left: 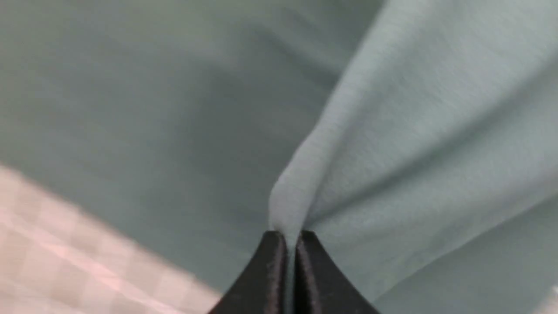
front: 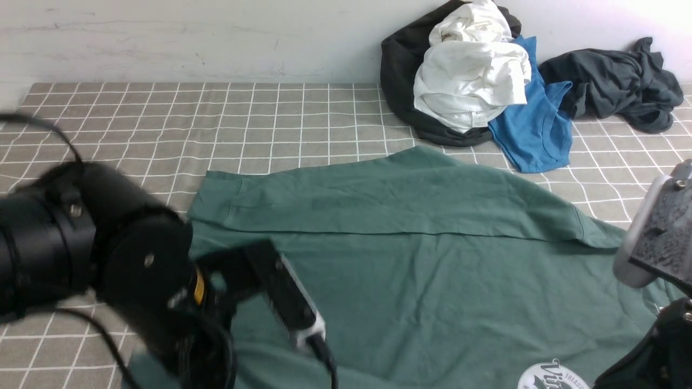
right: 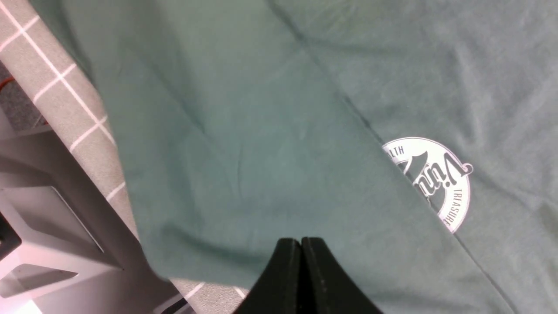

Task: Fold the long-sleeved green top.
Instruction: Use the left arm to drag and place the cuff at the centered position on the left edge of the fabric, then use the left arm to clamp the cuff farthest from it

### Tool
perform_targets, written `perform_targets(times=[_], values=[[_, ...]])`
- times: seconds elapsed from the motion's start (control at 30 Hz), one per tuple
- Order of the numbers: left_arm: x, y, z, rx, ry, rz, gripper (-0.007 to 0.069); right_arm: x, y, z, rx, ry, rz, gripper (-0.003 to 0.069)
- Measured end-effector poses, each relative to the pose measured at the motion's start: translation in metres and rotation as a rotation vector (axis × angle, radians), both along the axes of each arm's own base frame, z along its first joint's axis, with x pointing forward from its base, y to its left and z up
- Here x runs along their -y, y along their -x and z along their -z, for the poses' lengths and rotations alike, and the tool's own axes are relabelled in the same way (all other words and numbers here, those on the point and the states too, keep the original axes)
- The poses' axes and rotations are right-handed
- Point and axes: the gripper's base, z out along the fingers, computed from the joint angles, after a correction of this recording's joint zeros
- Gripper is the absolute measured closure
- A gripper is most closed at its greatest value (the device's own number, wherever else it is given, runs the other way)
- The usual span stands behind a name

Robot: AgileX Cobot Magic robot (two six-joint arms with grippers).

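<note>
The green long-sleeved top (front: 421,270) lies spread out, a ridge of its fabric pinched in the clenched left gripper (left: 285,237), its round white logo (right: 436,183) just ahead of the right gripper (right: 301,242), whose 2 fingers press together over the cloth, with the checked cover (front: 216,124) beneath and a clothes heap (front: 470,81) far beyond both.

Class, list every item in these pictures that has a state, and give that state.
green long-sleeved top: laid out, sleeve folded across, one ridge pinched up.
left gripper: shut on the top's fabric.
right gripper: shut, nothing between its jaws.
white garment: crumpled.
blue garment: rumpled.
dark grey garment: crumpled.
</note>
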Motion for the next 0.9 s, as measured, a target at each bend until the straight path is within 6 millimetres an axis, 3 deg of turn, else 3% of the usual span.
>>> perform_targets(times=[0.03,0.1,0.2,0.33,0.5,0.6,0.7,0.8,0.9], values=[[0.0,-0.002,0.0,0.005,-0.003,-0.001,0.0628,0.0,0.0,0.0,0.0,0.0,0.0,0.0673],[-0.002,-0.029,-0.011,0.061,-0.013,-0.035,0.0627,0.001,0.0,0.0,0.004,0.008,0.001,0.0673],[-0.004,-0.053,-0.013,0.076,-0.015,-0.073,0.062,0.001,0.0,0.0,0.005,0.011,0.002,0.0673],[-0.008,-0.091,0.014,0.018,-0.048,-0.135,0.061,0.001,-0.001,0.0,0.007,0.013,0.001,0.0673],[-0.01,-0.11,0.04,-0.015,-0.059,-0.173,0.0533,0.001,-0.001,0.001,0.009,0.016,0.001,0.0673],[-0.01,-0.12,0.047,-0.003,-0.034,-0.247,0.0391,0.003,-0.002,0.001,0.026,0.034,0.002,0.0673],[-0.015,-0.138,0.037,0.036,0.022,-0.403,0.0235,0.004,-0.007,0.0,0.074,0.051,0.007,0.0673],[-0.027,-0.16,0.03,0.063,0.059,-0.505,0.0131,0.003,-0.015,-0.002,0.123,0.057,0.034,0.0673],[-0.04,-0.182,0.03,0.078,0.097,-0.576,0.0085,0.001,-0.026,-0.005,0.166,0.062,0.07,0.0673]])
